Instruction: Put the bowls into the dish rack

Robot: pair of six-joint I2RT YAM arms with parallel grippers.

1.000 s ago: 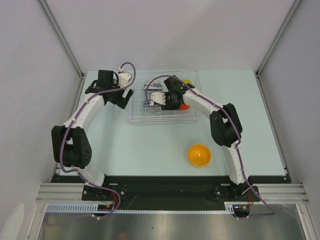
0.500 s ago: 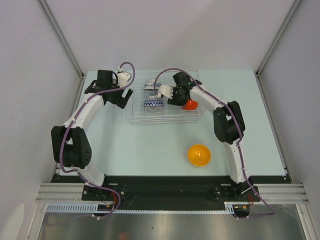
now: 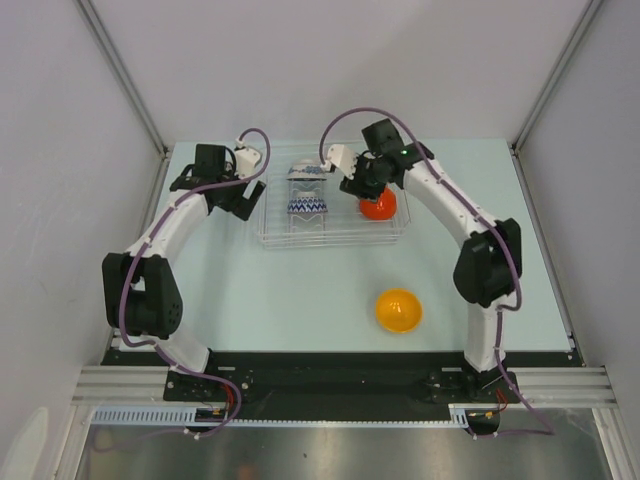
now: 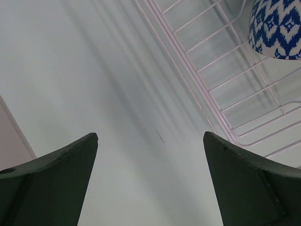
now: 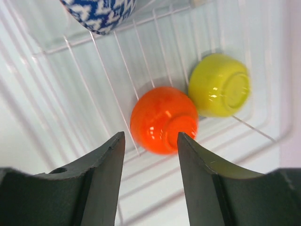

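In the dish rack (image 3: 340, 230), red bowl (image 5: 162, 117) under spread right gripper (image 5: 150, 136), left gripper (image 4: 150, 135) spread.

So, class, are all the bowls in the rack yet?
No, the orange bowl sits on the table, outside the rack.

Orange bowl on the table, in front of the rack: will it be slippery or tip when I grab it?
The orange bowl looks glossy, so a grip on its curved wall may well slip; pinching the rim seems safer. Round and small, it would probably slide or rock on the smooth table if nudged. It looks rigid, unlikely to flex.
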